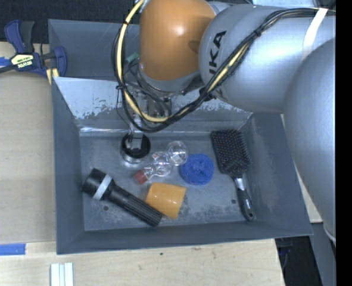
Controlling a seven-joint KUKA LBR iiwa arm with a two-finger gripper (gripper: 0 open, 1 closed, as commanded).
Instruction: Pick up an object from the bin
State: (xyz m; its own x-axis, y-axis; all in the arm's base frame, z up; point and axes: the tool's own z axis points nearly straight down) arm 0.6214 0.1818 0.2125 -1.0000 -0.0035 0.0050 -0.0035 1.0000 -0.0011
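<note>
My gripper (134, 143) hangs below the orange wrist cover, low over the back left of the bin floor. Just to its right lies a clear crinkled plastic piece (165, 158) with a small red bit (140, 176) at its lower left. A blue round scrubber (197, 168) lies further right. In front of the gripper an orange cup (165, 199) lies on its side against a black cylindrical torch (121, 198).
A black hairbrush (231, 151) lies at the right side of the bin, its handle pointing toward the front wall. The arm and its cables cover the back right of the bin.
</note>
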